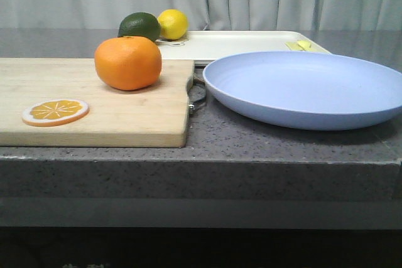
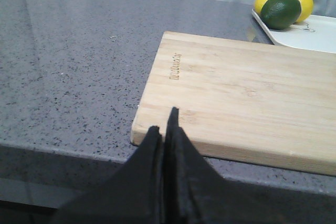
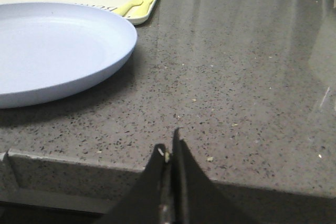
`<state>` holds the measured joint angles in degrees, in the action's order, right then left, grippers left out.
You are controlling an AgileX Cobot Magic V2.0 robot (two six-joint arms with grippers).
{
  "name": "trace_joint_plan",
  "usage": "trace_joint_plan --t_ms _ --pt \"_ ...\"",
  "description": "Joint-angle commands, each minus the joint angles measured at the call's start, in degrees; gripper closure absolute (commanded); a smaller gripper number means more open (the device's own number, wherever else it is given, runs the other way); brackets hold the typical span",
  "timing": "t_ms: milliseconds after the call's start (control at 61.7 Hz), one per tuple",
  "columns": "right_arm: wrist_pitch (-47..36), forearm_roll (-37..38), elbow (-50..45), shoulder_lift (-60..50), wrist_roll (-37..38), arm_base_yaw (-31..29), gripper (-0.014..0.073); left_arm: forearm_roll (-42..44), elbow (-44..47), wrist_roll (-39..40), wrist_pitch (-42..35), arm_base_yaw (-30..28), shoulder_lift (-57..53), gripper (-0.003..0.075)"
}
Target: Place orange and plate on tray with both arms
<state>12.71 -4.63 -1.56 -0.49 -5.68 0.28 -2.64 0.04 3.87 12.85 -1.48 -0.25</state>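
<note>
Bench [image 1: 251, 149] first: tray [image 1: 245, 43] at back edge, plate [image 1: 308, 86] toward front right, orange [image 1: 128, 62] on cutting board [image 1: 94, 108] front left. Left pincer [image 2: 165, 129] and right pincer [image 3: 169, 153] both closed, empty, off the front edge. Open each first; left takes orange, right pinches plate rim.
</note>
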Motion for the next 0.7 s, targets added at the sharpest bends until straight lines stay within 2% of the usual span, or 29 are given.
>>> trace_joint_plan --t_ms 0,568,681 --pt "-4.59 0.62 0.27 -1.27 -0.35 -0.07 0.0654 -0.42 0.23 0.39 -4.99 -0.14 -1.13 0.0738" --pt "-7.17 0.62 0.27 -1.27 -0.35 -0.07 0.0654 -0.42 0.23 0.39 -4.99 -0.14 -1.13 0.0738" --pt "-8.62 0.48 0.27 -1.27 -0.35 -0.07 0.0654 -0.88 0.23 0.39 -7.62 -0.14 -1.13 0.0738"
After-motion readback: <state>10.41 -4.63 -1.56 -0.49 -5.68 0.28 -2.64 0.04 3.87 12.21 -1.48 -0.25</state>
